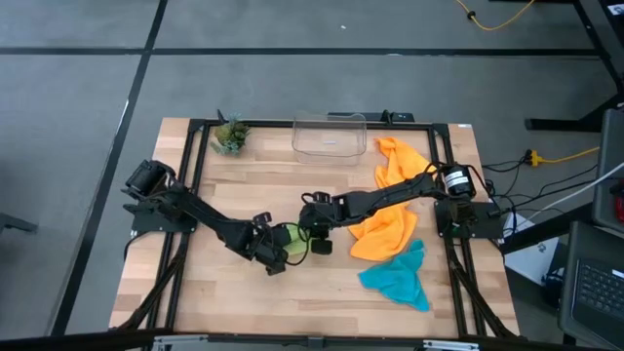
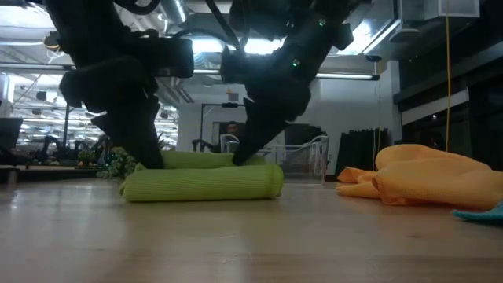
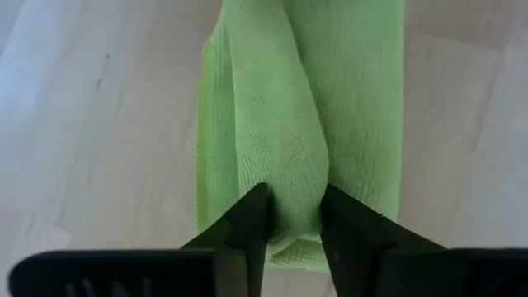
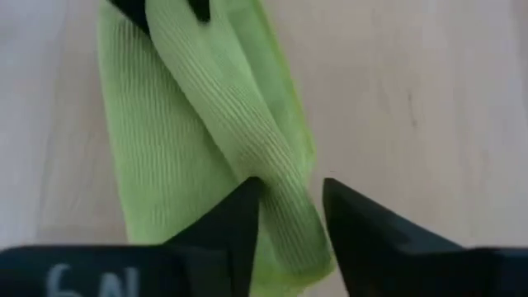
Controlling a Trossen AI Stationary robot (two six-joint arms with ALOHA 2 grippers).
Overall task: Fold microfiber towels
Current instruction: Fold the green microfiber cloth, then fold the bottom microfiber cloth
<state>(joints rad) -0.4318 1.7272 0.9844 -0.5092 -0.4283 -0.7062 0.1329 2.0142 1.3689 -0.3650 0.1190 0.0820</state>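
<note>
Both arms meet over the folded lime green towel (image 1: 292,240) at the middle of the counter (image 1: 292,312).

The orange towels (image 1: 388,230) and teal towel (image 1: 398,276) lie heaped on the right (untouched). The left pincer (image 3: 295,219) and right pincer (image 4: 293,216) each straddle a ridge of the green cloth, jaws parted slightly.

In the high view the lime green towel (image 1: 290,241) is mostly hidden under both grippers. The low view cuts off the teal towel (image 2: 481,212) at the picture's edge, and the far end of the green towel leaves the left wrist view.
</note>
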